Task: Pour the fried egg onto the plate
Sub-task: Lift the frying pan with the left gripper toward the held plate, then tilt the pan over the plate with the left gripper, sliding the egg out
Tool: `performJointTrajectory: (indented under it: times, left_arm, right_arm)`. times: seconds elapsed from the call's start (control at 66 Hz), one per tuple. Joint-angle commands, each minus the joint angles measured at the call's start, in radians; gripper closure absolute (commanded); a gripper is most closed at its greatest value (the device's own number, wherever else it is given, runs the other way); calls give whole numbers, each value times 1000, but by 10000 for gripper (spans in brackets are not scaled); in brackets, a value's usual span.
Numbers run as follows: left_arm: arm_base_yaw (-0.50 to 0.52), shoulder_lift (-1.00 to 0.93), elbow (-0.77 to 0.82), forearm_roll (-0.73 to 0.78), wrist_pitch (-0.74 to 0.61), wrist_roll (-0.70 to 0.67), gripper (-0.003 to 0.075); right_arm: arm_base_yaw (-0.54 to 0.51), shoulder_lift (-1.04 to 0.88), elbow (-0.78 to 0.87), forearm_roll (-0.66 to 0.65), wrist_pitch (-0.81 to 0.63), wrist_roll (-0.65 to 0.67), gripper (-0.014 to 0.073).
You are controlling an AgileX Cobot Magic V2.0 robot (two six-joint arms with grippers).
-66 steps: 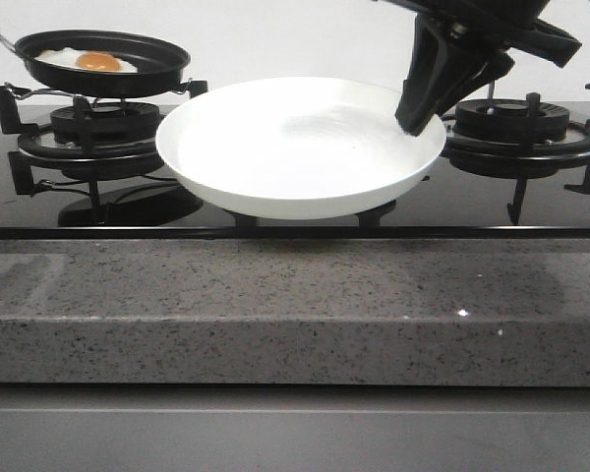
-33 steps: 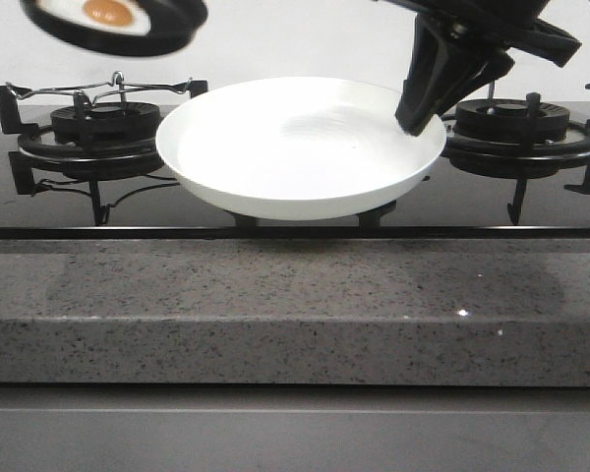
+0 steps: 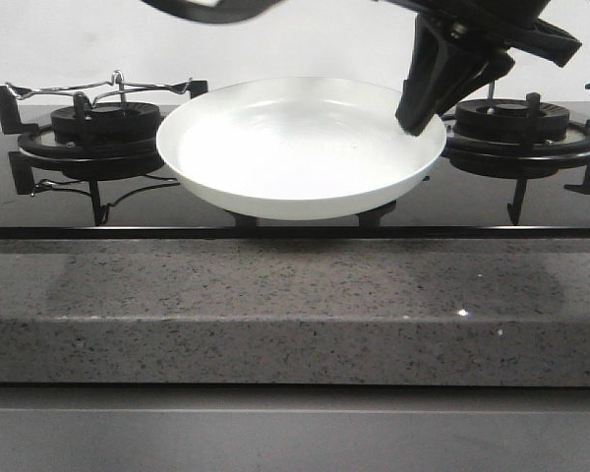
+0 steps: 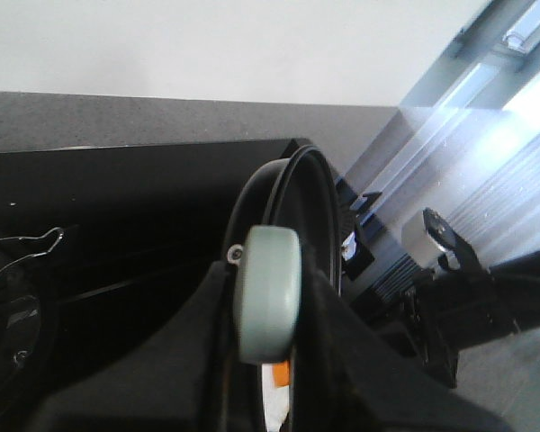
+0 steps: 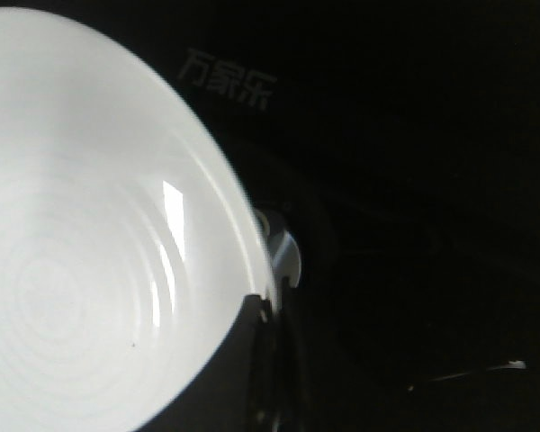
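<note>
The right fingers (image 3: 418, 116) grip the far-right rim of the plate (image 3: 295, 157), one finger (image 5: 252, 360) lying over the rim inside the dish. The plate hangs just above the stove, between the two burners, and it holds nothing yet.

The left fingers (image 4: 268, 378) close on the pale green handle (image 4: 268, 292) of the black pan (image 4: 301, 216). Beyond the handle the pan's rim runs edge-on, so the pan looks tilted. A sliver of orange and white just beside the handle is probably the egg (image 4: 277, 382), inside the pan; most of it is hidden. In the front view only the pan's underside (image 3: 211, 8) shows at the top edge, high above the plate's left rim and the left burner (image 3: 103, 123), which stands bare.

As a judgement: lifting the pan is done and both pieces are held. Left to do is bringing the pan over the plate's middle, tipping it further, and letting the egg slide out.
</note>
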Motion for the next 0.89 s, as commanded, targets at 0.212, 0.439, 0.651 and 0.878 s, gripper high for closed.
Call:
performJointTrajectory:
  times: [0.212, 0.439, 0.651, 0.878]
  left_arm:
    - [-289, -65, -31, 169, -255, 56, 741]
    - [-462, -67, -31, 434, -407, 56, 740]
    - [-475, -67, -31, 438, -422, 56, 740]
    - [-475, -67, -31, 446, -442, 56, 740]
  right_arm:
    - [-1, -41, -23, 32, -40, -6, 661]
    - [-1, -41, -23, 32, -40, -6, 661]
    - [-1, -41, -23, 32, -40, -6, 661]
    - [-1, -41, -23, 32, -40, -6, 661]
